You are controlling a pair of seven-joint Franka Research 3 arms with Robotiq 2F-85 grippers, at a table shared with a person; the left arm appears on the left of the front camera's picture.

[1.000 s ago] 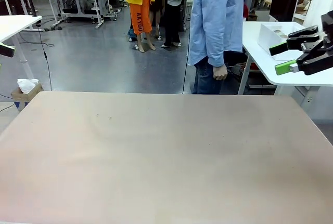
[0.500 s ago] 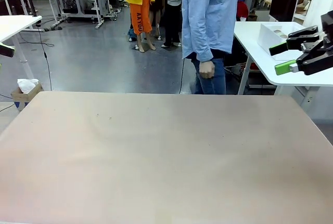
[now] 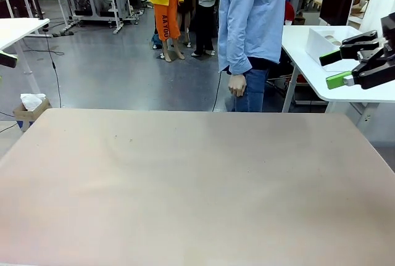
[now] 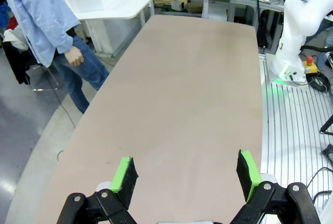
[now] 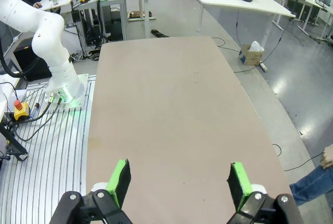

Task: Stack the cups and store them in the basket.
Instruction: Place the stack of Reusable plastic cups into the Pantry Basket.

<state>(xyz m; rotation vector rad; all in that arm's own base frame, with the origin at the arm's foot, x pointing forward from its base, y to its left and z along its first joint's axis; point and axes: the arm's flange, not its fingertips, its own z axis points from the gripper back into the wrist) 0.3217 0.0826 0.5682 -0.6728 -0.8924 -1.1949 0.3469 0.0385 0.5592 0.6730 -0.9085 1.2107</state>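
The cups and the basket are out of view. The bare tan table (image 3: 197,179) has nothing on it. My right gripper (image 3: 333,70) hangs open above the table's far right corner, its green pads apart; in the right wrist view the right gripper (image 5: 179,182) stands open over the bare tabletop (image 5: 161,104). My left gripper (image 4: 186,172) is open too, with nothing between its green pads, looking down the length of the table (image 4: 192,89). A person (image 3: 253,19) in a light blue shirt stands just beyond the far edge, one hand (image 3: 237,85) hanging down.
A white side table (image 3: 364,90) stands past the far right corner, with an open white box (image 3: 327,39) on it. Another white table (image 3: 18,28) is at far left, and a cardboard box (image 3: 29,108) sits on the floor. The other arm's white base (image 5: 52,47) stands beside the table.
The person at the far edge has stepped left across the view and the hanging hand has swung. Both grippers have stayed still.
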